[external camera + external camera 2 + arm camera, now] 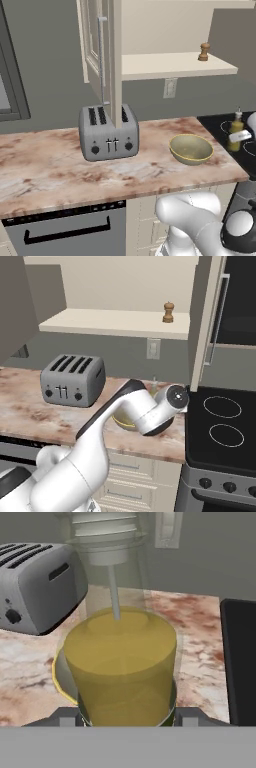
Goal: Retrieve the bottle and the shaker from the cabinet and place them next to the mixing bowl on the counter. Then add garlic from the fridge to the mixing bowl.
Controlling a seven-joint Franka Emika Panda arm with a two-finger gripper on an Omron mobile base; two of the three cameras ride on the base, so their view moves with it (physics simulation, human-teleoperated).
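My gripper (125, 716) is shut on the olive-yellow bottle (122, 662), one finger on each side of its body. In the left base view the bottle (235, 134) hangs upright in the gripper (240, 136) just right of the mixing bowl (191, 148), at the seam between the counter (60, 170) and the stovetop. The bowl's rim (59, 674) shows behind the bottle. The brown shaker (203, 51) stands on the shelf of the open cabinet (170, 65); the right base view also shows the shaker (169, 312). The garlic and the fridge are out of view.
A grey four-slot toaster (109, 132) stands on the counter left of the bowl. The open cabinet door (102, 55) hangs above it. The black stovetop (225, 426) lies at the counter's right end. A wall outlet (170, 88) sits under the shelf.
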